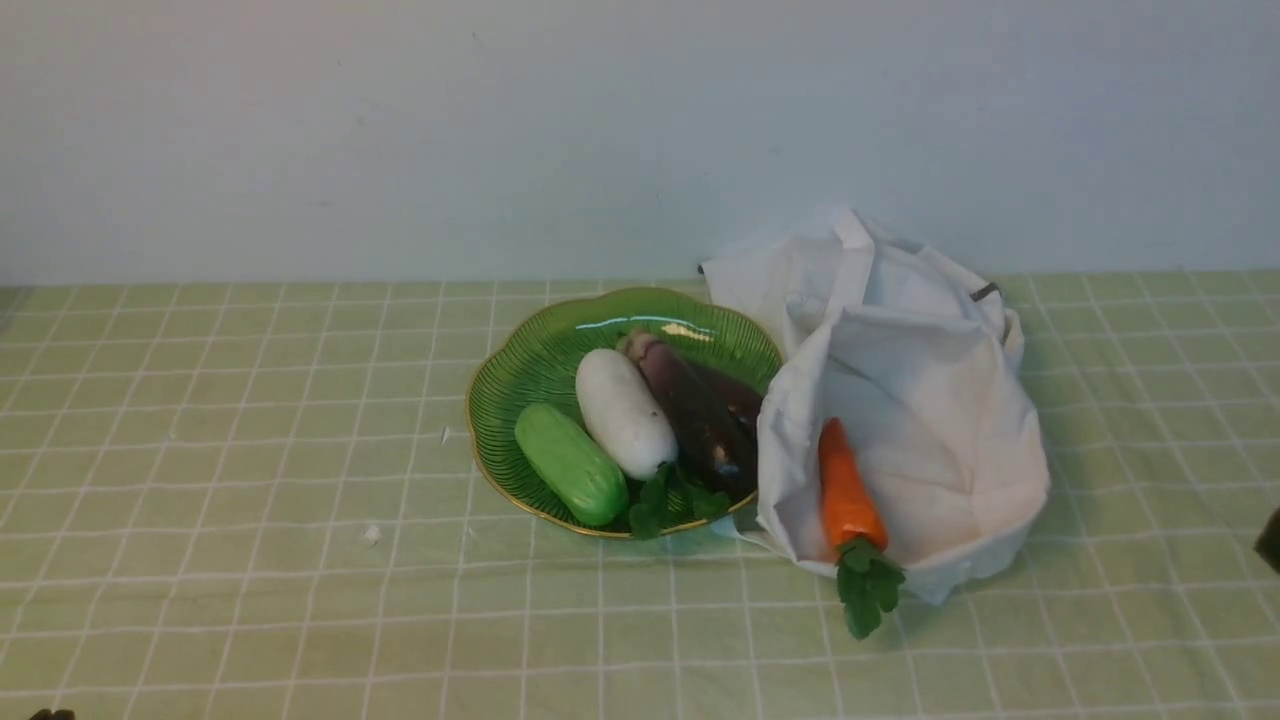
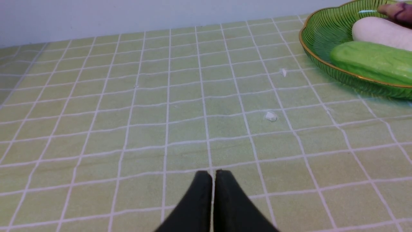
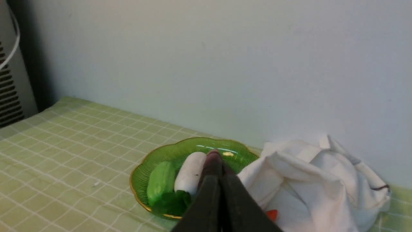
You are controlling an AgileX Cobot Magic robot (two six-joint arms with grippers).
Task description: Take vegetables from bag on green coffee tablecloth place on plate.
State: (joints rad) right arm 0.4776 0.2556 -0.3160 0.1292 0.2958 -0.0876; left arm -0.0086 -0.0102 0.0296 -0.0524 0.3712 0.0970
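The purple-black eggplant (image 1: 700, 415) lies in the green ribbed plate (image 1: 520, 370), beside a white radish (image 1: 624, 412) and a green cucumber (image 1: 570, 463). The orange carrot (image 1: 848, 495) lies in the mouth of the white bag (image 1: 930, 400), right of the plate, with its leafy top (image 1: 868, 592) out on the green tablecloth (image 1: 250, 450). My left gripper (image 2: 213, 174) is shut and empty, low over bare cloth left of the plate (image 2: 317, 38). My right gripper (image 3: 220, 178) is shut and empty, back from the bag (image 3: 315, 180). It hides part of the eggplant (image 3: 213, 159) and carrot (image 3: 273, 214).
Small white crumbs (image 1: 372, 535) lie on the cloth left of the plate, also in the left wrist view (image 2: 271, 116). A pale wall runs close behind the plate and bag. A slatted grey appliance (image 3: 9, 80) stands at the table's far left end.
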